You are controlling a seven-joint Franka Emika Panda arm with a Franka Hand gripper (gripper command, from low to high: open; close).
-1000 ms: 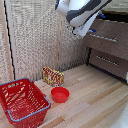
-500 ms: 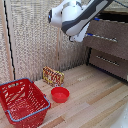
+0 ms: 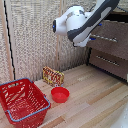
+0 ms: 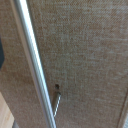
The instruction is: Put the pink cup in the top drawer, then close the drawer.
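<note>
the bulky white-and-grey robot arm [image 3: 80,22] reaches toward the dark brown wooden chest of drawers [image 3: 111,47]; its fingers are wide open, holding nothing; it should press the silver bar handle [image 4: 34,62] squarely.

Storage unit [image 3: 111,52] at the exterior view's right, against the back wall panels [image 3: 35,40]. Robot arm [image 3: 82,22] up high, reaching across in front of its upper drawers. Plastic basket [image 3: 21,101] on the wooden floor [image 3: 95,102] at the exterior view's left. Bowl [image 3: 60,94] just beside the basket, toward the right. Small box [image 3: 53,76] behind the bowl, near the wall. In the wrist view, a bar handle [image 4: 32,60] close before a drawer front [image 4: 85,55].
</note>
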